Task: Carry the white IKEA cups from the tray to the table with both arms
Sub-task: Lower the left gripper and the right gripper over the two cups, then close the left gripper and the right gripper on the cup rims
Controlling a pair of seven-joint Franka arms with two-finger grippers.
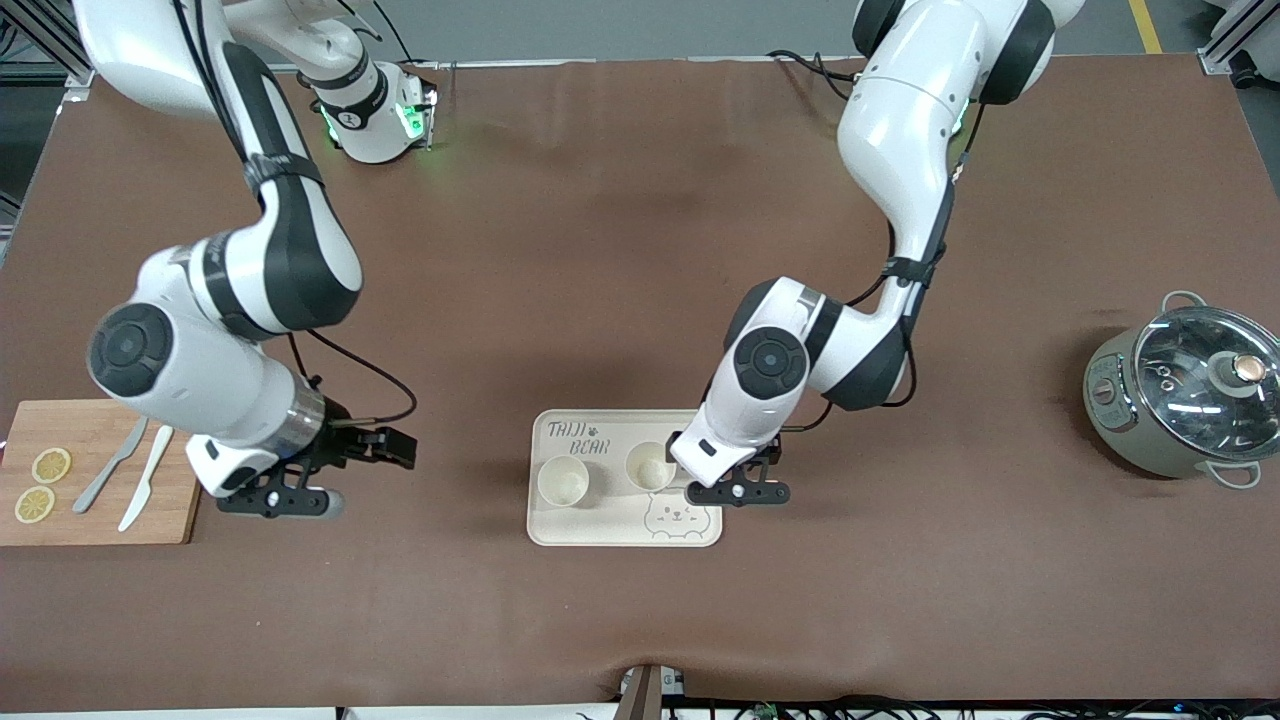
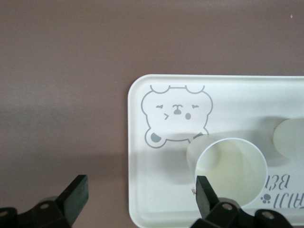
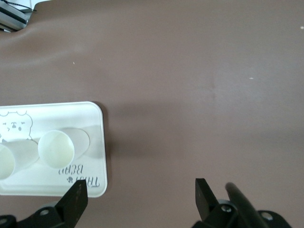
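Two white IKEA cups stand upright and side by side on the bear-printed tray [image 1: 620,532]: one [image 1: 563,480] toward the right arm's end, the other [image 1: 650,467] toward the left arm's end. My left gripper [image 1: 740,492] is open and empty, low over the tray's edge at the left arm's end, next to the second cup. In the left wrist view that cup [image 2: 231,170] sits by one finger [image 2: 204,192], with the gripper [image 2: 142,194] astride the tray's edge. My right gripper [image 1: 277,500] is open and empty over bare table between the cutting board and the tray. The right wrist view shows both cups [image 3: 57,148] [image 3: 4,161].
A wooden cutting board [image 1: 100,430] with two lemon slices, a knife and a spreader lies at the right arm's end. A grey pot with a glass lid [image 1: 1185,395] stands at the left arm's end. Brown mat covers the table.
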